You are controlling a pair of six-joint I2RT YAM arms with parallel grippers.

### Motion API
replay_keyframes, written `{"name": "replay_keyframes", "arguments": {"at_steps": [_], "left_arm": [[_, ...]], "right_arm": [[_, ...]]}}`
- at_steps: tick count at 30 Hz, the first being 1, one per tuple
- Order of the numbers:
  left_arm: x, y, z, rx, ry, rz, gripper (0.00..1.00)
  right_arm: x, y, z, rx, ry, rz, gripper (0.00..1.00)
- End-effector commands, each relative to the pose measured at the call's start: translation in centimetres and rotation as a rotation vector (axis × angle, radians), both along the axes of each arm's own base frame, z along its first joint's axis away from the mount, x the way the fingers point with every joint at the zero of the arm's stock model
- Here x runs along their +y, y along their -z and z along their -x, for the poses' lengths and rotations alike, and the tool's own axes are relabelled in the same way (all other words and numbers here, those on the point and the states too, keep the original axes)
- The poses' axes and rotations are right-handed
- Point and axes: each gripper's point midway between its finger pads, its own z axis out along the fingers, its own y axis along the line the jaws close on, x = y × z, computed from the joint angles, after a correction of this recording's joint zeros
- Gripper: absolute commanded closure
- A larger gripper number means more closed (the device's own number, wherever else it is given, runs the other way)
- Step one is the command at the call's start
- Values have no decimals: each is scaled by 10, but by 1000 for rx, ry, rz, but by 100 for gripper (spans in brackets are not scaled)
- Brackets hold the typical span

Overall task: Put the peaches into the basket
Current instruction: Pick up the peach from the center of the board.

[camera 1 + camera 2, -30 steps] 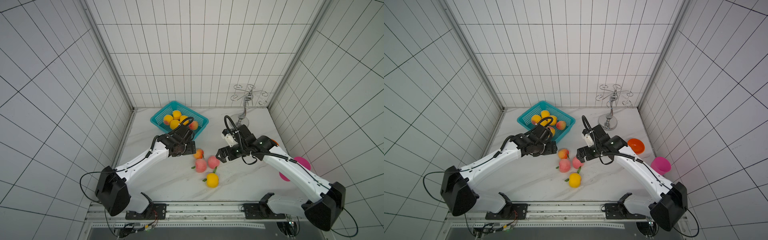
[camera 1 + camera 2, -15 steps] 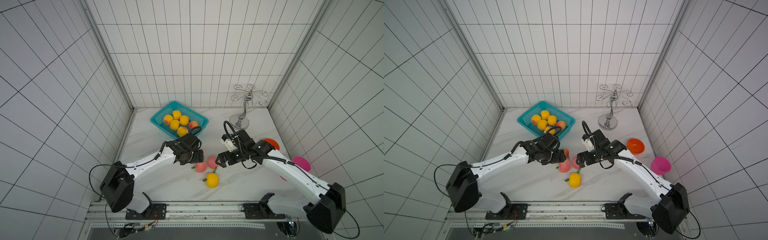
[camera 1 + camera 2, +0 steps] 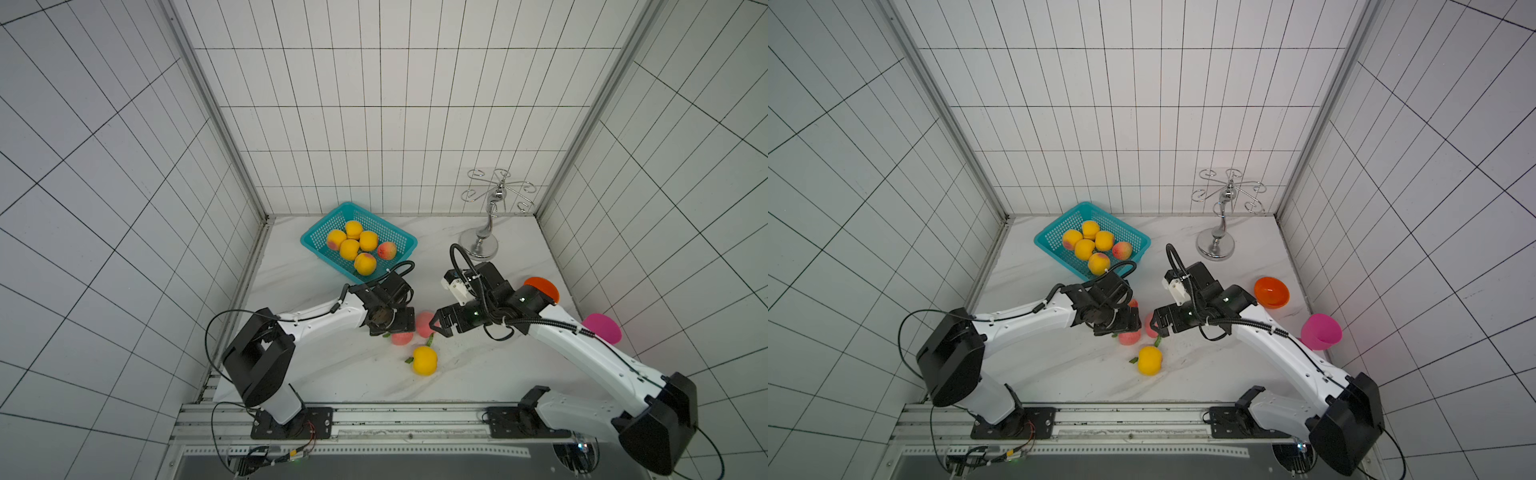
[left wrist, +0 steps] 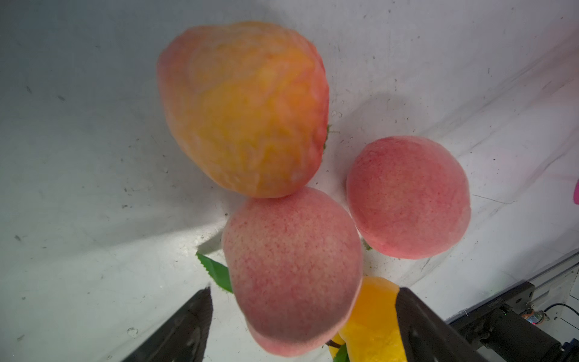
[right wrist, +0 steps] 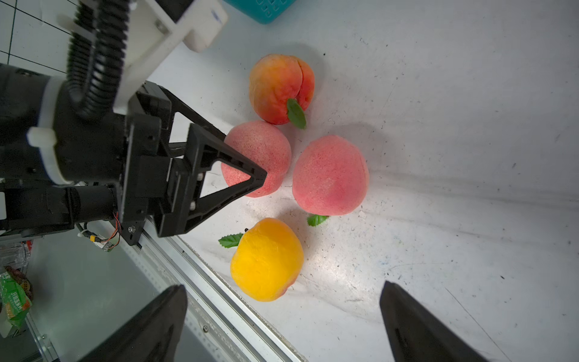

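Note:
The teal basket (image 3: 322, 241) (image 3: 1054, 241) stands at the back left with several peaches in it. Four more peaches lie on the table in a cluster: an orange-yellow peach (image 4: 244, 109) (image 5: 280, 87), two pink peaches (image 4: 291, 269) (image 4: 407, 197) and a bright yellow peach (image 3: 424, 360) (image 5: 266, 263). My left gripper (image 3: 395, 332) (image 4: 300, 326) hangs open over the cluster, its fingers on either side of the nearer pink peach (image 5: 257, 156), with a gap showing on one side. My right gripper (image 3: 438, 330) (image 5: 283, 286) is wide open just right of the cluster and holds nothing.
A chrome cup stand (image 3: 482, 245) is at the back right. An orange bowl (image 3: 540, 286) and a pink bowl (image 3: 602, 328) sit along the right wall, behind my right arm. The table's front edge and metal rail (image 5: 200, 297) run close to the yellow peach.
My left gripper has come away from the basket toward the front and dropped over the pink peach. My right gripper has edged closer to the cluster.

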Motion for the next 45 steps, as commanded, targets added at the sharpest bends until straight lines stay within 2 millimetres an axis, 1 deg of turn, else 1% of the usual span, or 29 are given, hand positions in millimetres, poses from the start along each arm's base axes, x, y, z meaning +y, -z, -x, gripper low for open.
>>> {"name": "replay_keyframes", "arguments": {"at_steps": [1, 6, 9, 14, 20, 21, 23, 29, 33, 36, 38, 41, 45], "left_arm": [[-7, 2, -7, -17, -4, 0, 11], [-6, 16, -9, -3, 9, -47, 12], [-7, 19, -12, -2, 17, -60, 13], [-8, 25, -14, 4, 27, -76, 18], [-5, 24, -14, 3, 27, -90, 27], [-4, 22, -14, 0, 27, -92, 30], [-3, 18, -14, -5, 29, -93, 31], [3, -8, -16, -49, 32, -97, 33], [5, -34, -19, -92, 33, -87, 33], [8, -52, -26, -120, 32, -84, 33], [11, -63, -32, -134, 28, -80, 33], [17, -78, -47, -155, 14, -59, 33], [27, -101, -74, -191, -2, -34, 34]], "right_arm": [[-1, 9, 7, 25, -4, 3, 0], [-1, 8, 5, 22, 0, 7, 0], [-2, 9, 5, 20, 2, 14, 0], [-1, 10, 3, 17, 0, 20, 0], [-2, 9, 2, 11, 5, 24, 0], [-2, 9, 1, 10, 6, 26, 0], [-2, 9, 1, 9, 4, 25, 0], [-1, 4, -1, -4, 2, 21, 0], [0, -4, -3, -18, 2, 13, 0], [1, -9, -6, -30, 7, 7, 0], [2, -11, -7, -32, 10, 4, 0], [3, -16, -11, -40, 12, 2, 0], [6, -26, -19, -57, 9, 6, 0]]}}
